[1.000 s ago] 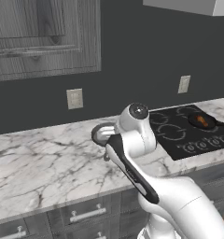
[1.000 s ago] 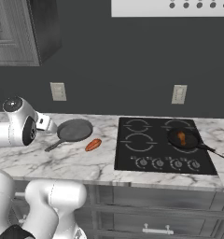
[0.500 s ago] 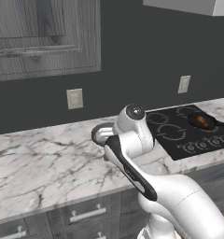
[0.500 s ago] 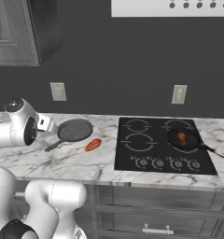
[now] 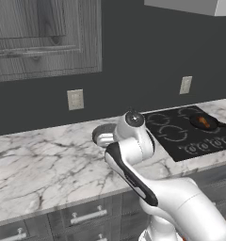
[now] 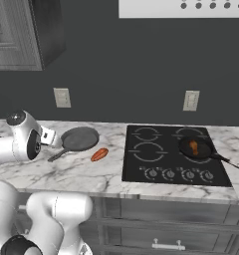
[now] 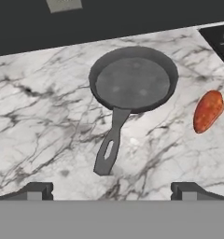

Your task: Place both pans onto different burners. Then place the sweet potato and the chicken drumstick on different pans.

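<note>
The dull grey pan [image 7: 132, 81] lies on the marble counter left of the cooktop, its long handle [image 7: 109, 151] pointing toward my hand. My gripper [image 7: 113, 191] hovers open over the counter just short of the handle's end, with nothing between its fingertips. The sweet potato [image 7: 208, 110] lies on the counter to the right of the grey pan [image 6: 79, 138], apart from it. The near-black pan [image 6: 195, 148] sits on the front right burner of the cooktop [image 6: 141, 172], with the chicken drumstick [image 6: 193, 146] inside it. The front left burner [image 6: 148, 151] is bare.
Marble counter [image 5: 35, 164] runs left of the cooktop, with drawers below its front edge. Wall outlets [image 6: 62, 97] are set in the dark backsplash. An upper cabinet [image 5: 44, 37] hangs at the left. Cooktop knobs [image 6: 176, 174] line the front.
The arm has sunk a little and shifted slightly. The gripper stays open. Pans, sweet potato and drumstick lie where they were.
</note>
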{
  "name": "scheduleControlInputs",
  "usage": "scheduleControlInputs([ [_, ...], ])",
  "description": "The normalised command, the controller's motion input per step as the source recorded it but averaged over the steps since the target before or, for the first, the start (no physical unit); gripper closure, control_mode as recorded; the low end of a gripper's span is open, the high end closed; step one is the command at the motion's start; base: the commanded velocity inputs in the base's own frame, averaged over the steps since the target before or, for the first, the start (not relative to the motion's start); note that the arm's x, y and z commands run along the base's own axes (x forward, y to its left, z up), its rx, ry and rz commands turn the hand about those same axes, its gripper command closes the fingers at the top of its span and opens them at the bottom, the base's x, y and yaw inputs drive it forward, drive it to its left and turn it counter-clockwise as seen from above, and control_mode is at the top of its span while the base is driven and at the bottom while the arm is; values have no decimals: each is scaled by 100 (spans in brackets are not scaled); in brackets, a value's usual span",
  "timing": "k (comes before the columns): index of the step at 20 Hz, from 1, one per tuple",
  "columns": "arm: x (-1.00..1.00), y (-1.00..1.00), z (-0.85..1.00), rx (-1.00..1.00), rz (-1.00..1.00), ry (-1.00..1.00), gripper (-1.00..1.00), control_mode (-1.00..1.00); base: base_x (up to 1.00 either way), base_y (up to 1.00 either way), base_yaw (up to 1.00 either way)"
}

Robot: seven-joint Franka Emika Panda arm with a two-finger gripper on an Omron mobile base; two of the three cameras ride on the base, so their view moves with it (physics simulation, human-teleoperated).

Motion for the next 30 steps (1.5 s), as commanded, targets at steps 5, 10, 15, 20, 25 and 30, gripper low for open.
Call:
scheduleControlInputs([
  [5, 0, -2, -20, 1, -3, 0, -100, -100, 0, 0, 0],
  [10, 11, -2, -18, 4, -2, 3, -100, -100, 0, 0, 0],
  [15, 23, -2, -14, 9, 0, 3, -100, -100, 0, 0, 0],
  [20, 25, 0, -23, 2, -1, 4, -100, -100, 0, 0, 0],
  [25, 24, 0, -24, 0, -2, 4, -100, -100, 0, 0, 0],
  [30, 21, 1, -14, 0, -2, 2, -100, -100, 0, 0, 0],
])
